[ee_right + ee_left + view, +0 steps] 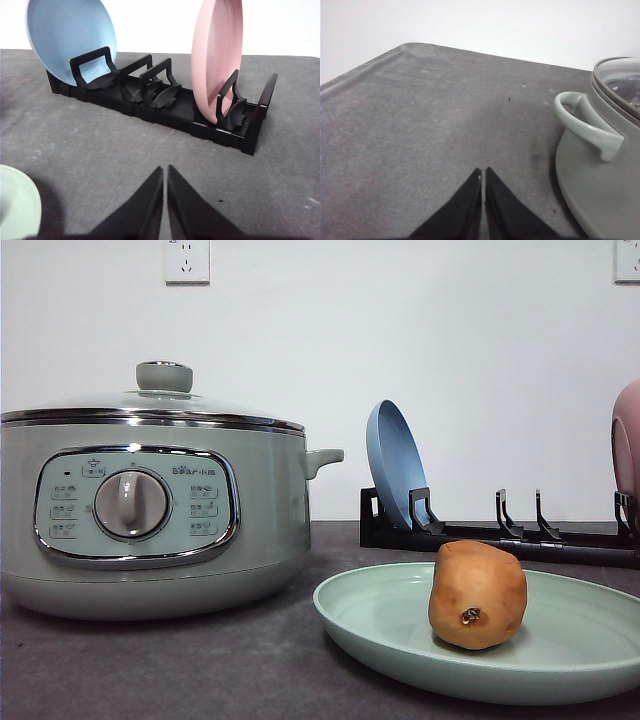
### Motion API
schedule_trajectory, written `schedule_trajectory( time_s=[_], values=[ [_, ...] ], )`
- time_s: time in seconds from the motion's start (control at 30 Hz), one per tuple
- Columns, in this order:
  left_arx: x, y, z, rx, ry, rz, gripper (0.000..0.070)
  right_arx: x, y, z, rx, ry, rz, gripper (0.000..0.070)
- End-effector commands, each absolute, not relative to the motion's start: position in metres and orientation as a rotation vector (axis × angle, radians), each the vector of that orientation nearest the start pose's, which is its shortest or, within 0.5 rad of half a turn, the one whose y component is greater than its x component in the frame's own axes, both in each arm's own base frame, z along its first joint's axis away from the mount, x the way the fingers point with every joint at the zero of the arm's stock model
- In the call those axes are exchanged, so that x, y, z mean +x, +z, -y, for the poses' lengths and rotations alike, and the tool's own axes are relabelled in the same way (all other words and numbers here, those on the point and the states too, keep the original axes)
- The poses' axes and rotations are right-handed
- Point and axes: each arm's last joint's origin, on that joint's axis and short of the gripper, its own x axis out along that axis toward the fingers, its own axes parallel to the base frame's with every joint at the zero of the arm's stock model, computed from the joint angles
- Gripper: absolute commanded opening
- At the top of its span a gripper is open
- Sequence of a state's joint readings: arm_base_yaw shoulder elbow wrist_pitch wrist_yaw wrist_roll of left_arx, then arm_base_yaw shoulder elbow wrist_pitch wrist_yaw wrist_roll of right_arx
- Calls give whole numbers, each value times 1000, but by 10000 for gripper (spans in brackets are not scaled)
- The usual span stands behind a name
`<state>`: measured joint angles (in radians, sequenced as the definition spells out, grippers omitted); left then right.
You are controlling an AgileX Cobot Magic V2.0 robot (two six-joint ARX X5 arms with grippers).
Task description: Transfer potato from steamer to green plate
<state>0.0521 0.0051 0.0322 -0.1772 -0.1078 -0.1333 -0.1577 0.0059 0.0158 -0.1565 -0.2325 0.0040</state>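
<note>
Already lidded, the steamer (150,510) sits beside the green plate (400,640), where the potato (477,594) lies on its side. Left hand (483,172) and right hand (165,170) are closed, empty.

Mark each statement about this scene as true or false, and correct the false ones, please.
1. The potato lies on the green plate. True.
2. The steamer has no lid. False: its glass lid is on.
3. The blue plate lies flat on the table. False: it stands in the black rack.
4. The left gripper is shut and holds nothing. True.
5. The right gripper holds the pink plate. False: it is shut, empty, apart from it.
</note>
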Motion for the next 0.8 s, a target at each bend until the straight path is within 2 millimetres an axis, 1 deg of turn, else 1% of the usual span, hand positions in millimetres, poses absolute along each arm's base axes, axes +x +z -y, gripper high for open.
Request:
schedule_trajectory(
  time_s=[0.0,0.77],
  values=[
    [95,150,-8,-134,177,-164,3,95,152,8,33,76,-147,1],
    [95,150,-8,-134,177,-163,3,95,152,8,33,76,-147,1]
  ],
)
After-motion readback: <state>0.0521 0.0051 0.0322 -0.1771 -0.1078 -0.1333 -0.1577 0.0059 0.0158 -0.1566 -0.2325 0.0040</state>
